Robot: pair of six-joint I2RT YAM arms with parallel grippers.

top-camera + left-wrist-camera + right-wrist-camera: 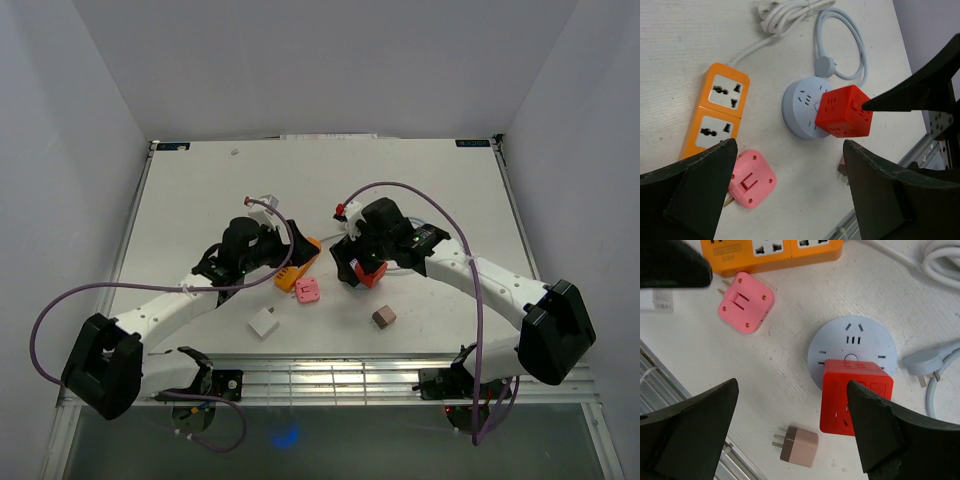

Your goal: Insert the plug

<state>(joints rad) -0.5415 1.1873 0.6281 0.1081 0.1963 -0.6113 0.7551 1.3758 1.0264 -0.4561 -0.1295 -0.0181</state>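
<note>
A red cube socket sits on the edge of a round pale-blue socket. An orange two-outlet power strip lies to their left. A pink plug lies on its back beside the strip, and a brown two-pin plug lies on the table near the cube. My left gripper is open and empty above the pink plug and the table. My right gripper is open and empty, with the brown plug and the cube between its fingers in view. In the top view both grippers hover close together.
A white plug lies near the front, left of the pink plug. A coiled white cable and a grey plug lie behind the round socket. The table's slatted front edge is close.
</note>
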